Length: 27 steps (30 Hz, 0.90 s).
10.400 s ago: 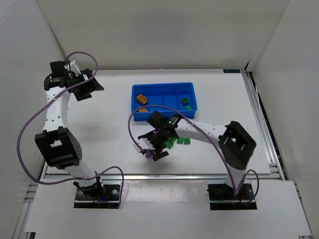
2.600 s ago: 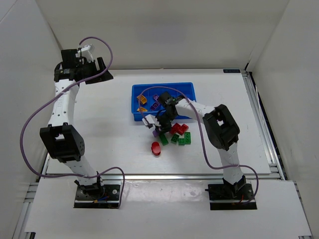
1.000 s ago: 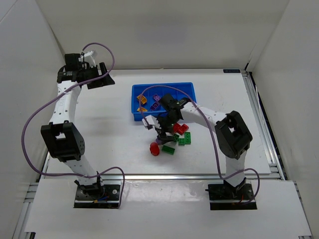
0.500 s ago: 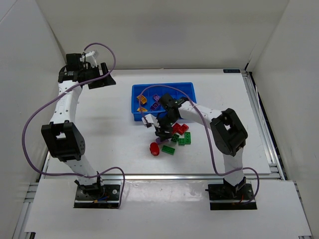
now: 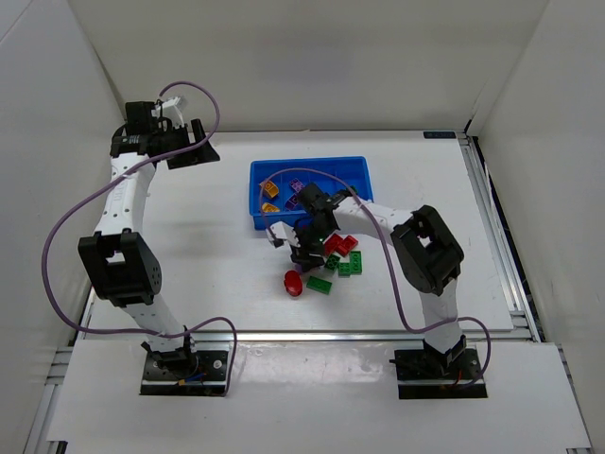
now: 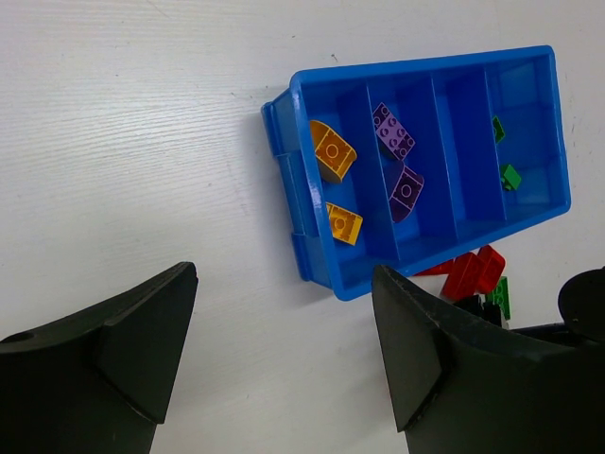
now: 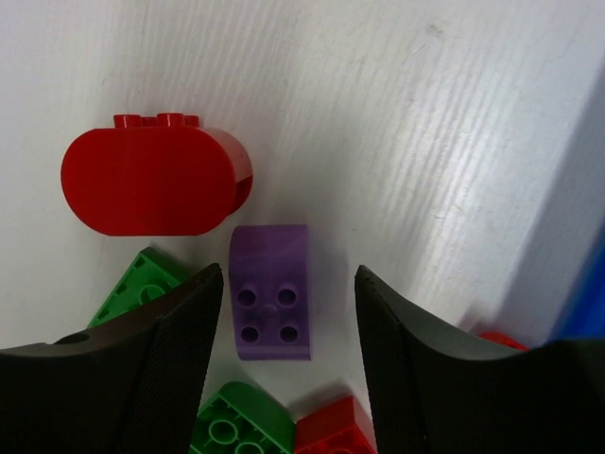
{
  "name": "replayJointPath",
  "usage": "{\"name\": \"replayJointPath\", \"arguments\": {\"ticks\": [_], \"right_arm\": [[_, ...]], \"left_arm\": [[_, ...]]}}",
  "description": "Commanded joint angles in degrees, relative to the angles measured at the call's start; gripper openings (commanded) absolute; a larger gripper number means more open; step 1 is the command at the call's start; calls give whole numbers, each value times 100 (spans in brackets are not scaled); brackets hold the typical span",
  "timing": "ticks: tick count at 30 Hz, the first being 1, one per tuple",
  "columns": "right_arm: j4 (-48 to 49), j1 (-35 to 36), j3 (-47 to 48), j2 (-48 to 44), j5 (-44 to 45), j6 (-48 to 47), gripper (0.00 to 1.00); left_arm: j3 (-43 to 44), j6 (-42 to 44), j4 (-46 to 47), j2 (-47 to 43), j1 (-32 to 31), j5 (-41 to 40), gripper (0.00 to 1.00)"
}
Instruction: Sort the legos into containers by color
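Note:
The blue tray [image 5: 310, 168] has four compartments; in the left wrist view [image 6: 293, 142] it holds two orange bricks [image 6: 331, 151], two purple bricks [image 6: 392, 144] and two green bricks [image 6: 510, 176]. My right gripper [image 5: 302, 246] [image 7: 288, 322] is open, low over the table just in front of the tray. Its jaws straddle a purple brick [image 7: 272, 293] without touching it. A rounded red brick [image 7: 151, 180] [image 5: 294, 283] lies beside it. My left gripper [image 5: 194, 151] [image 6: 284, 350] is open and empty, high over the table left of the tray.
Loose green bricks [image 5: 319, 285] [image 7: 236, 426] and red bricks [image 5: 340, 244] [image 7: 331, 430] crowd around the right gripper. The tray's blue wall [image 7: 577, 255] stands close behind it. White walls enclose the table on three sides.
My right gripper has moved across and down toward the loose bricks in front of the tray. Most of the red and green bricks have stayed put; the left arm has shifted a little.

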Motion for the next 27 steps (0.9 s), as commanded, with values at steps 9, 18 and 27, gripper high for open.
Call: {"name": "replayJointPath", "arguments": {"ticks": [9, 18, 27], "right_arm": [[266, 62, -387, 76, 105, -15, 59], [908, 88, -546, 94, 615, 335, 12], [1004, -8, 313, -1400, 263, 2064, 2]], "left_arm": [[91, 16, 68, 80, -14, 21, 85], [-6, 16, 68, 54, -22, 21, 85], [-630, 7, 419, -463, -163, -128, 85]]}}
